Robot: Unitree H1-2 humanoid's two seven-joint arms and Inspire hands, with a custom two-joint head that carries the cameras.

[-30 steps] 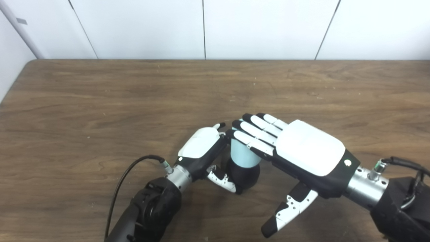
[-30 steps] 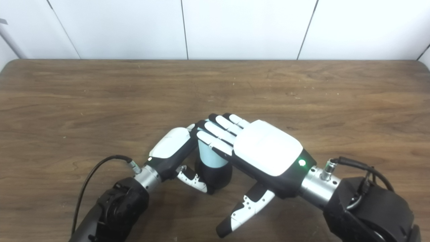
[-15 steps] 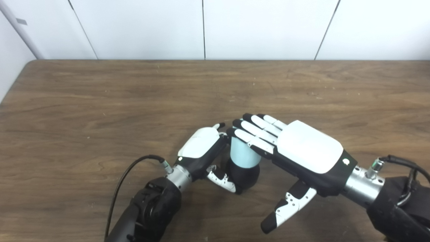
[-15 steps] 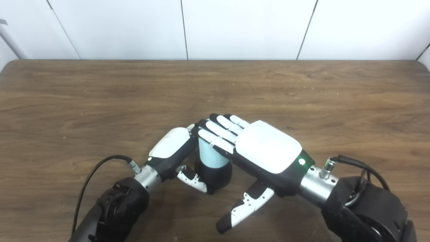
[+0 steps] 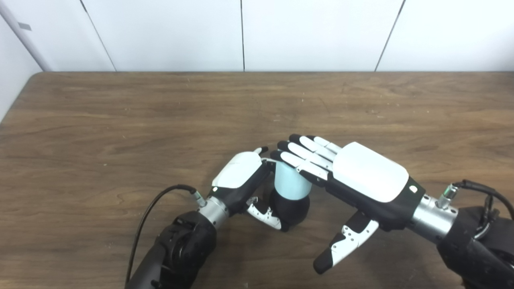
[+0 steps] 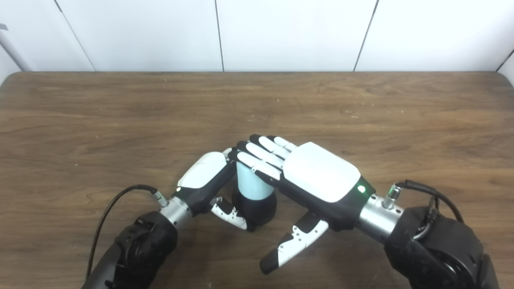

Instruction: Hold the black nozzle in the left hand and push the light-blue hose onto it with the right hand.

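The black nozzle [image 5: 290, 209] stands upright near the table's front, with the light-blue hose [image 5: 290, 185] seated on top of it. My left hand [image 5: 241, 176] is shut on the nozzle, its thumb curled round the lower black part. My right hand [image 5: 353, 176] is flat and open, fingers stretched out over the hose's top end, thumb hanging free below. The top of the hose is hidden under those fingers.
The brown wooden table [image 5: 120, 120] runs to a white panelled wall at the back. A black cable [image 5: 152, 208] loops from my left wrist across the table.
My right hand has slid slightly to the left over the hose. My left hand, nozzle and hose stay where they were.
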